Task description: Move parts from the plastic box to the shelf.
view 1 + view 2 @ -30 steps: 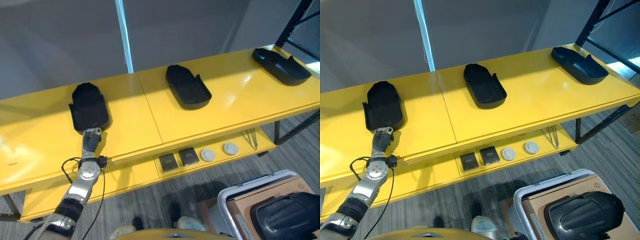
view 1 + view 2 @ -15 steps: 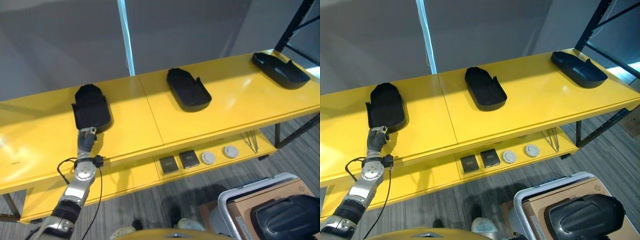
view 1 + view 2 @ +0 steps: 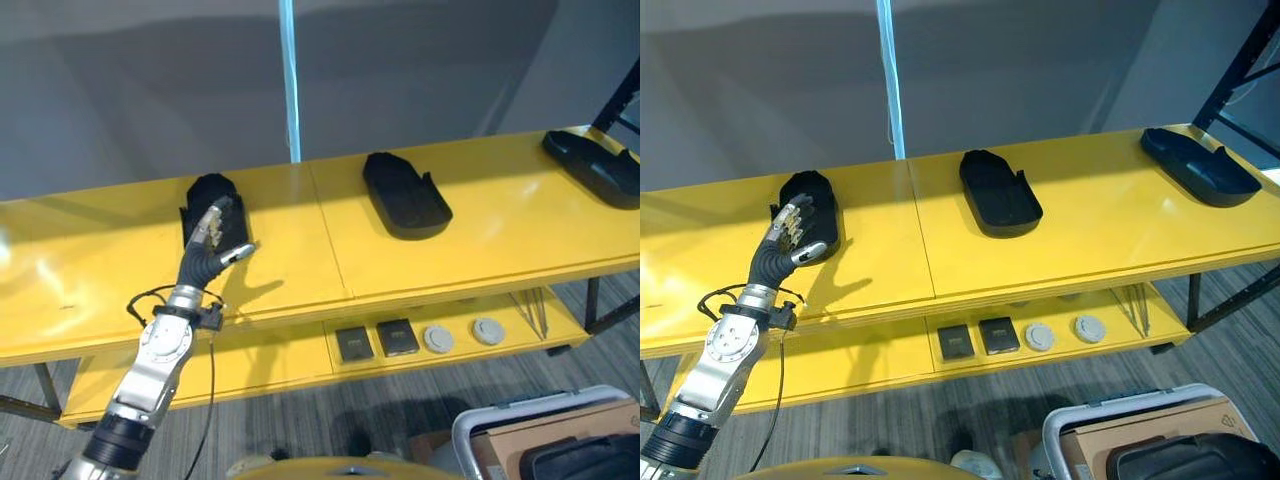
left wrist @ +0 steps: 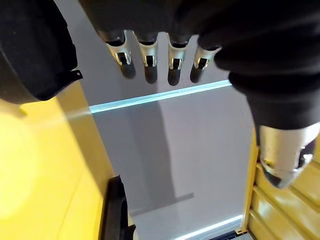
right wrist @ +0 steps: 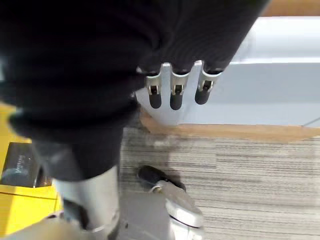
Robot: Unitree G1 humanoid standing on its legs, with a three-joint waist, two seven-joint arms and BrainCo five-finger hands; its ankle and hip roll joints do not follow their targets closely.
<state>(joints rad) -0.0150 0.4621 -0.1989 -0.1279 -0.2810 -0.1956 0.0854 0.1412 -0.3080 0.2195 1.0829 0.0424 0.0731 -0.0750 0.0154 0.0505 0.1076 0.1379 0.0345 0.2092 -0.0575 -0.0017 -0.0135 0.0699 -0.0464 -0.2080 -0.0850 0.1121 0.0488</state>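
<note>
Left hand [image 3: 790,238]: fingers spread, holding nothing, raised over leftmost black part [image 3: 820,195] on yellow shelf [image 3: 1060,250]

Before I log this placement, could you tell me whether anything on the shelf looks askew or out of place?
Nothing stands out. Three black parts lie apart on the yellow shelf: left, middle, right. The open left robot hand is above the left one.

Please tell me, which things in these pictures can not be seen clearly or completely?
- Left black part: in the eye views the left hand covers its near half, so contact cannot be told.
- Right black part: cut by the left eye view's edge.
- Plastic box and the black part inside: cut by the bottom edge.
- Small items on the lower shelf: too small to identify.
- Right hand: it is out of the eye views.
</note>
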